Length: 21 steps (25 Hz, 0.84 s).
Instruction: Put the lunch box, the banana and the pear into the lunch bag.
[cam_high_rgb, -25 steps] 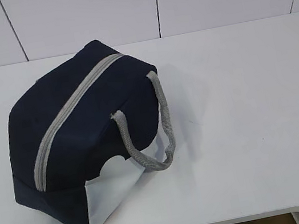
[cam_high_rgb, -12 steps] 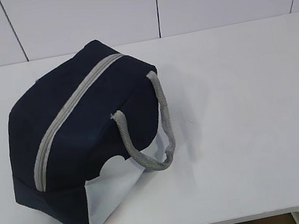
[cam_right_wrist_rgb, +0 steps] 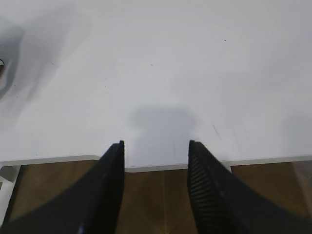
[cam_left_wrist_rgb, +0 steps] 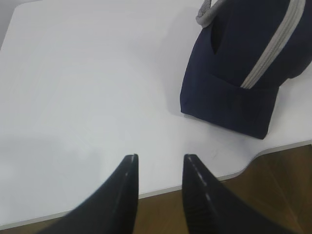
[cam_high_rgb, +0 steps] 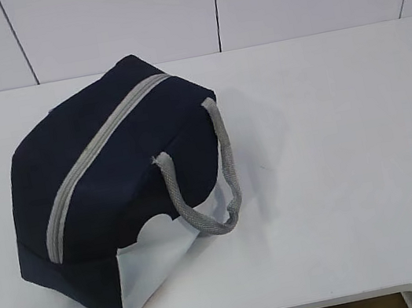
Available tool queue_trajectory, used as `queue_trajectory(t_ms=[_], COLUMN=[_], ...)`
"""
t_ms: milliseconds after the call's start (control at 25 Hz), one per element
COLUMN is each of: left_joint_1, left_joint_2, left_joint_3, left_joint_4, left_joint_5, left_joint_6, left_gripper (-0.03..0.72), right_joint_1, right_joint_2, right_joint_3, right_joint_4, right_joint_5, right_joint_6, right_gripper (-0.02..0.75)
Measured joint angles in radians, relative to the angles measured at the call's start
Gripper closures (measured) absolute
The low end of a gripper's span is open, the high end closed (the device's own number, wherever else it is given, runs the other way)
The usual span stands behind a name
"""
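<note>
One white worktop (cam_high_rgb: 354, 176) carries the navy lunch bag (cam_high_rgb: 114, 178) on its left side — grey zipper (cam_high_rgb: 92, 162) shut along the top, contents hidden, no readable writing, and unmoved since a second ago. Both hands hover at the near edge — left hand (cam_left_wrist_rgb: 159, 158) and right hand (cam_right_wrist_rgb: 156, 144) each parted, holding nothing.

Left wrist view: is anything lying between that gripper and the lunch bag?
Nothing visible. Only bare white table separates the open, empty left gripper from the lunch bag, whose grey zipper looks closed.
</note>
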Motion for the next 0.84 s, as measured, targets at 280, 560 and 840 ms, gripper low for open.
queue_trajectory(t_ms=[280,560,840], left_joint_1=[0.0,0.0,0.0], left_joint_2=[0.0,0.0,0.0], left_joint_3=[0.0,0.0,0.0], left_joint_4=[0.0,0.0,0.0], left_joint_5=[0.0,0.0,0.0], left_joint_6=[0.0,0.0,0.0], left_gripper=[0.453,0.452,0.452], right_joint_1=[0.0,0.0,0.0], right_joint_2=[0.0,0.0,0.0], right_joint_3=[0.0,0.0,0.0], right_joint_4=[0.0,0.0,0.0], right_joint_5=[0.0,0.0,0.0], right_joint_6=[0.0,0.0,0.0], right_gripper=[0.396,0.396,0.396])
